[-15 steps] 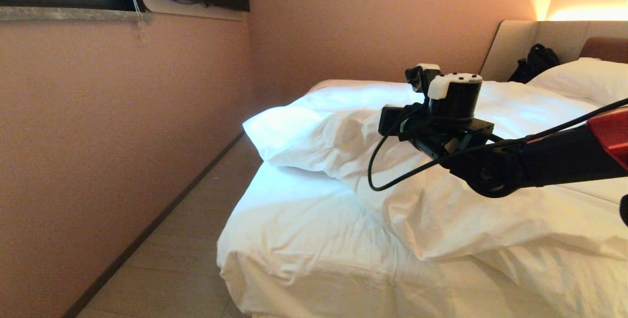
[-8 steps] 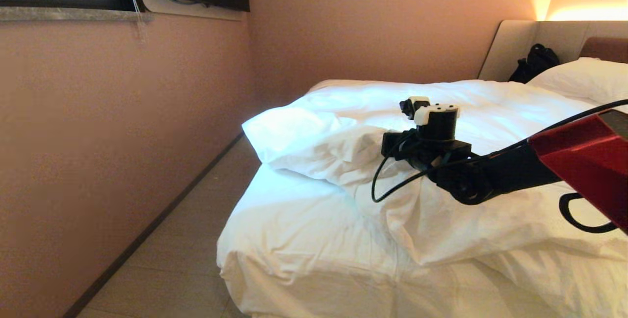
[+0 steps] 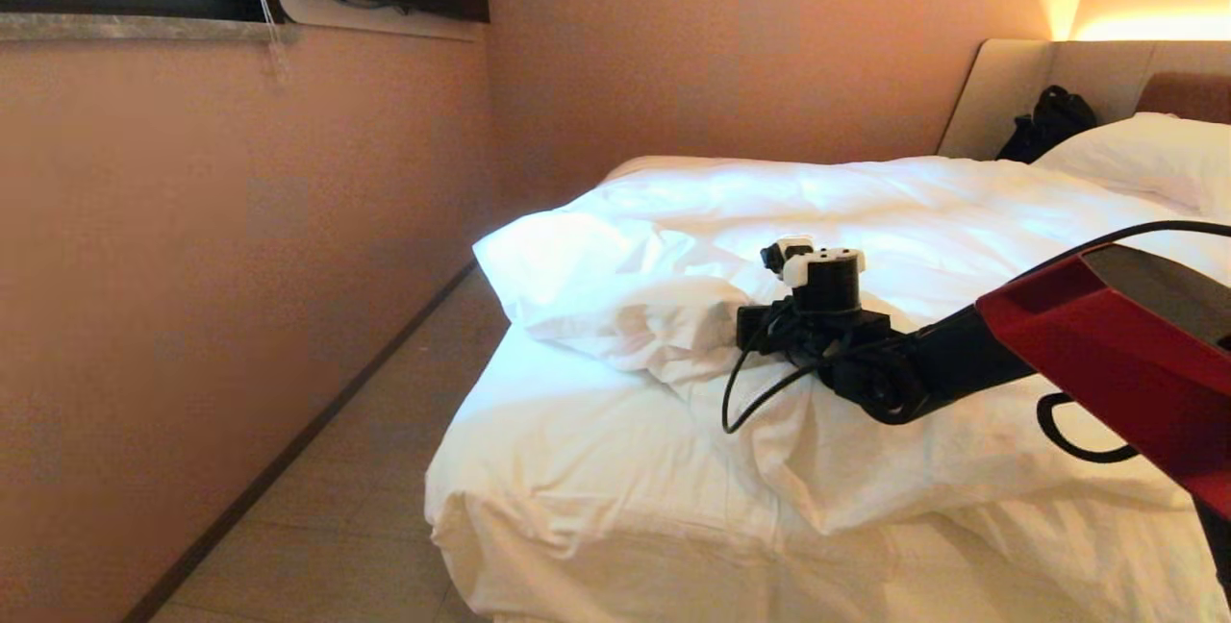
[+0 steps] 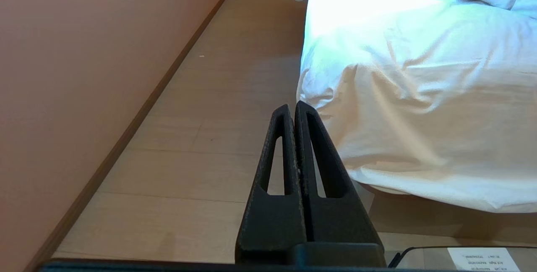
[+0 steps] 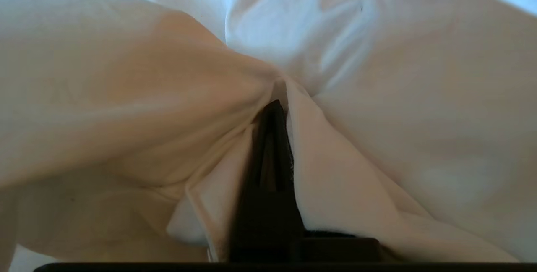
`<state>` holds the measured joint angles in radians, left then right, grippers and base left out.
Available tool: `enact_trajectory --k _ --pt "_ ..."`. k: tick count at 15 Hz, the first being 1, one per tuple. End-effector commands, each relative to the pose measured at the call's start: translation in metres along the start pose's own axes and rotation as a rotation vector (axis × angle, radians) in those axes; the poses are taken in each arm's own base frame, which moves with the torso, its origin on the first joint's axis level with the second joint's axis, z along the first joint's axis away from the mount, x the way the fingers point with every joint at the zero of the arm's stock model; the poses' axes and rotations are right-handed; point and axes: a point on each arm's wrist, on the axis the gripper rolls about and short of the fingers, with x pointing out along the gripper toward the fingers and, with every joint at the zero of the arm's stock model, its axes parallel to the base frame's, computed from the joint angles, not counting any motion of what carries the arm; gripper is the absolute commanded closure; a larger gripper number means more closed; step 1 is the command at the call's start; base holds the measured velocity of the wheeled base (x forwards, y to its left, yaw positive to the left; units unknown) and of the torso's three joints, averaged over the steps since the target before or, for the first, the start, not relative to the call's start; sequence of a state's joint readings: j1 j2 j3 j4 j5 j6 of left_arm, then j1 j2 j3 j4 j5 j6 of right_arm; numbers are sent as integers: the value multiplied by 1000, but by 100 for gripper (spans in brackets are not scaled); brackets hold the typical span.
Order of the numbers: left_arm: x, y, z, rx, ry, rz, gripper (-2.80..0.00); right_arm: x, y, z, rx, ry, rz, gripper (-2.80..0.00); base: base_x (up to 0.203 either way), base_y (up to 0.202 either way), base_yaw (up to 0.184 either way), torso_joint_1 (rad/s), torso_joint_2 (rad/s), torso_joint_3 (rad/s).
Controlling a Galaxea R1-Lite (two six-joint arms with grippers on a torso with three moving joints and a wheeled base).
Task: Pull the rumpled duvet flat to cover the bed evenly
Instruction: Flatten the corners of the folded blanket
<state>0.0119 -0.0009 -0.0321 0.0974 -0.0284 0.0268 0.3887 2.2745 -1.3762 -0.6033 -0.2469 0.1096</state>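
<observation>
At nine o'clock bed (image 3: 539, 469) edge, right gripper (image 5: 272, 108) shut, nosed into duvet (image 3: 866, 210) fold; gripping it, then pulling low, steady toward exposed corner advisable.

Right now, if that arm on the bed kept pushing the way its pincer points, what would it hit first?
The right gripper is shut and already nosed into a fold of the duvet. Going on, it would probably just meet more duvet; what lies beneath is hidden.
</observation>
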Motion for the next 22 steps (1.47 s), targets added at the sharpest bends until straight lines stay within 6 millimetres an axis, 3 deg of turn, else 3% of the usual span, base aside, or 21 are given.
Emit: enact_trajectory --k 1,5,13,14,18,22 --pt "0 0 0 -1 1 0 0 -1 1 -1 -2 13 3 0 0 0 0 0 0 0" --pt "0 0 0 1 1 0 0 -15 7 9 -9 21 22 0 0 0 0 0 0 0" --pt "0 0 0 1 0 0 0 -24 5 7 -10 155 1 0 0 0 0 0 0 0" --pt "0 0 0 1 0 0 0 -25 5 8 -10 156 1 -280 0 0 0 0 0 0" --pt "0 0 0 0 0 0 0 -50 8 29 -9 130 21 -280 0 0 0 0 0 0" --pt "0 0 0 1 1 0 0 -103 17 64 -6 75 76 -280 0 0 0 0 0 0"
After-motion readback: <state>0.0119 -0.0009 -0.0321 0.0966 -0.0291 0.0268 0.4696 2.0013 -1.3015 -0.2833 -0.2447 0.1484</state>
